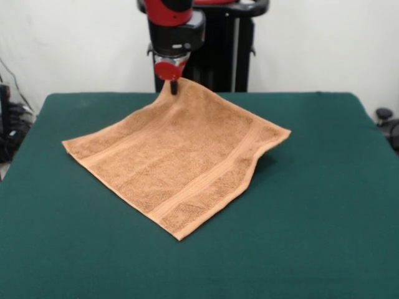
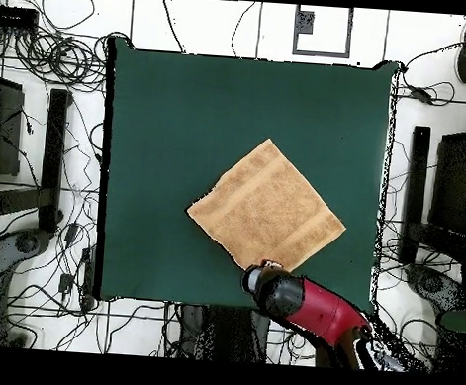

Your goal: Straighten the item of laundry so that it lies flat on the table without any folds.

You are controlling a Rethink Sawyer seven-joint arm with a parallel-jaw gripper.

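The big green bench (image 1: 324, 205) fills most of both views, and its soft dark top is bare except for one thing. The towel (image 1: 181, 159) lies near the middle of the bench, a bit toward the robot's side. It is orange-tan and square, and it sits turned like a diamond, with one corner pointing at each side of the bench. A woven band runs along near its edges. Most of the towel lies flat and spread out. The far corner, the one by the robot, is lifted up off the bench into a little peak. The edge on the right side in the front view looks a bit wavy and raised, with a dark shadow under it. The red and black arm (image 2: 318, 308) comes down over that lifted corner. At its end is the pincer (image 1: 174, 87), small and dark. It seems to be pinched closed on the tip of the towel's raised corner, though the tips are so small that this is hard to see well. From above, the arm hides that corner.
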